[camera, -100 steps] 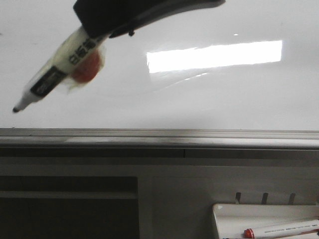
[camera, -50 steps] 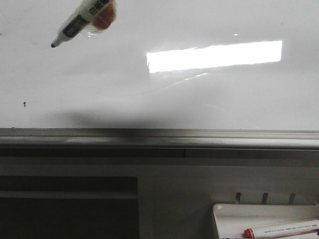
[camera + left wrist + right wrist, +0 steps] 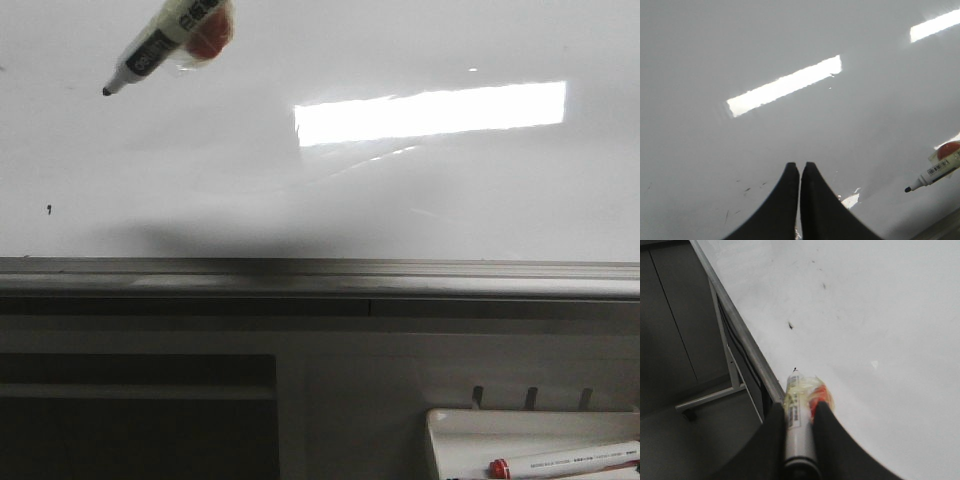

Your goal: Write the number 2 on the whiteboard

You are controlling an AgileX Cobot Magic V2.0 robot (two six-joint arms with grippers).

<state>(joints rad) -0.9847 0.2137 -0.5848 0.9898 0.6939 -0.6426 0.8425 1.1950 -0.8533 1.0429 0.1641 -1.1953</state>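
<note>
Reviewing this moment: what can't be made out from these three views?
- Front view: the right gripper is cut off by the top edge; only the marker shows.
- All views: whether the marker tip touches the whiteboard; nothing shows the gap.
- Right wrist view: the marker tip is tiny and at the far end of the barrel.
- Front view: the spare marker in the tray is cut off; its label is too small.
- No number 2 visible, only a small dot.

Cut-off and unreadable parts

In the front view the white-barrelled black-tipped marker (image 3: 165, 42) runs off the top edge, so what holds it is unseen; its black label print is too blurred to read. The small white tray (image 3: 450, 430) and the red-capped white marker (image 3: 565, 462) in it are cropped at the lower right corner.
</note>
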